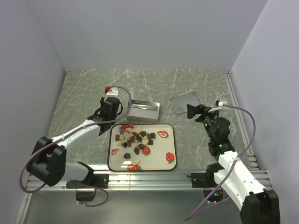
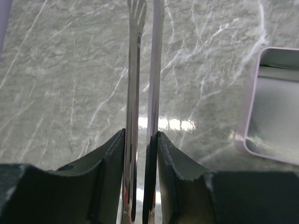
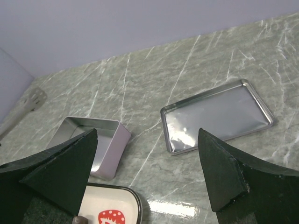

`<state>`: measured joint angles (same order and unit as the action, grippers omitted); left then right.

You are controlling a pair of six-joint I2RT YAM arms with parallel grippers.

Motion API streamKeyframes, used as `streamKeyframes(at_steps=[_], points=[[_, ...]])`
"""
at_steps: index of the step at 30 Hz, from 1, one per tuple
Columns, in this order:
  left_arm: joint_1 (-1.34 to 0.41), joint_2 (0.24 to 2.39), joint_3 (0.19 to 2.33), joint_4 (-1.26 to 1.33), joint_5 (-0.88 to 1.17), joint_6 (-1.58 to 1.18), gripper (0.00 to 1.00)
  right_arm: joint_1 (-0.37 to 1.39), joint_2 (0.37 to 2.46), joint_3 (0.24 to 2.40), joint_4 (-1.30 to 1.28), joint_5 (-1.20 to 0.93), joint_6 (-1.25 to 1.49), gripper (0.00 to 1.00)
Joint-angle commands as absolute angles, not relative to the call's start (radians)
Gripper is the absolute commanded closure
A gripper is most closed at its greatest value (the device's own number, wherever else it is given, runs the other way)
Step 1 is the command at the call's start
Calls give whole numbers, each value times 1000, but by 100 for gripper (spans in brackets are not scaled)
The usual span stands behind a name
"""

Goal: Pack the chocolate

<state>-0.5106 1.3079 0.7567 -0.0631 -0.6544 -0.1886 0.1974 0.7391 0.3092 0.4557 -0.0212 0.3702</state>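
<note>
- Evidently the left gripper [image 2: 141,140] clamps tongs [image 2: 135,56] to lift chocolate [image 1: 135,137].
- Tin [image 1: 143,112] sits at the tray's [image 1: 159,145] twelve o'clock; right gripper [image 3: 147,140] gapes, empty.

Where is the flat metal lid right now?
In the top view the flat lid lies on the table right of centre, to the right of the open tin and just beyond the right gripper.
</note>
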Motion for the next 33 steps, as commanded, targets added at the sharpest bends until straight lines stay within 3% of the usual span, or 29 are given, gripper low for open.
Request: streamKeyframes(at_steps=[1,11,15,21,33], points=[[-468,1351,752,95,-591,-68,62,193,730,359,492,-31,373,6],[-387,1644,836,15,-514,-77,55,192,730,357,491,-31,373,6],[-377,1646,844,5,-488,-92,52,192,733,359,491,-34,373,6],[-325,1621,845,15,-425,-129,28,190,732,356,492,-41,373,6],[-219,1739,951,44,-250,-106,21,192,739,357,494,-45,371,6]])
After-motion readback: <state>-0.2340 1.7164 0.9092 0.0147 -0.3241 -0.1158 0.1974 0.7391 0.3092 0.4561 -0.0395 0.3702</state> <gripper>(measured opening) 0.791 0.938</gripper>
